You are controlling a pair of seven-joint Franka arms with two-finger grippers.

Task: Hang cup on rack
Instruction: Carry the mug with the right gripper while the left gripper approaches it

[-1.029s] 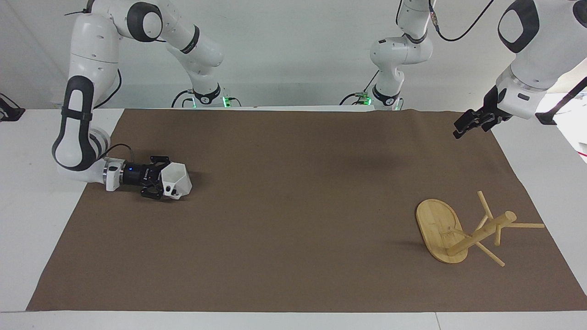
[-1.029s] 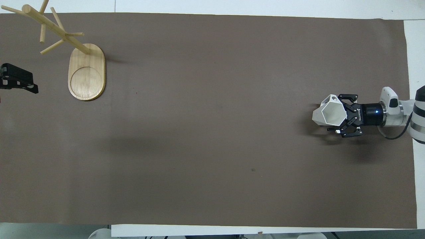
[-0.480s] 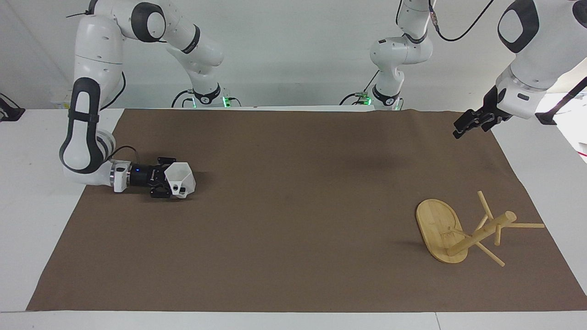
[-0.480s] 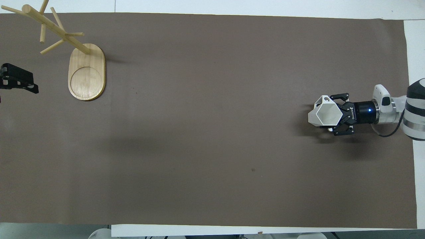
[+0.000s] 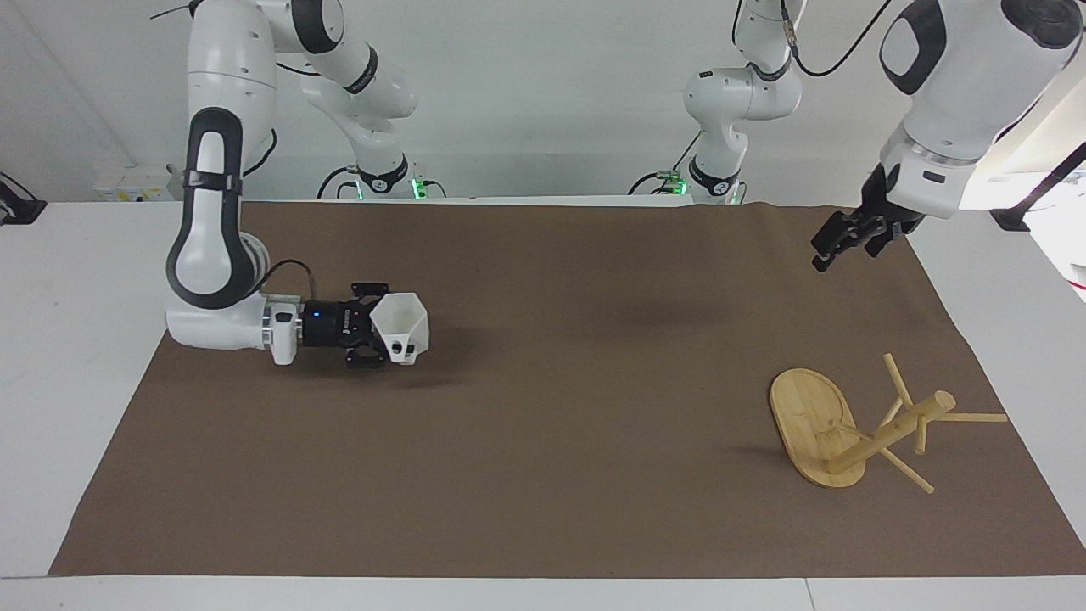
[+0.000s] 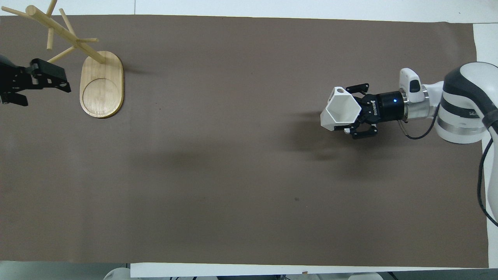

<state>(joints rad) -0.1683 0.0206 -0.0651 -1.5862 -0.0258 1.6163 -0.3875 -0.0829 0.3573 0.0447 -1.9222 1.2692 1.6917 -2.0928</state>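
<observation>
The white faceted cup [image 5: 405, 324] [image 6: 339, 113] is held in my right gripper [image 5: 379, 335] [image 6: 353, 113], which is closed around its body. The cup hangs just above the brown mat at the right arm's end, its mouth turned upward and its handle pointing away from the robots. The bamboo rack [image 5: 810, 417] [image 6: 102, 83] stands on its oval base at the left arm's end, with its post [image 5: 891, 431] and thin pegs bare. My left gripper [image 5: 836, 244] [image 6: 42, 77] hangs in the air over the mat's edge at that end, apart from the rack.
The brown mat [image 5: 543, 441] [image 6: 233, 175] covers most of the white table. Its whole middle stretch lies between the cup and the rack. Both arm bases stand at the robots' edge of the table.
My right gripper has lifted the cup off the mat and carried it toward the middle of the table. My left gripper has shifted in over the mat toward the rack.
</observation>
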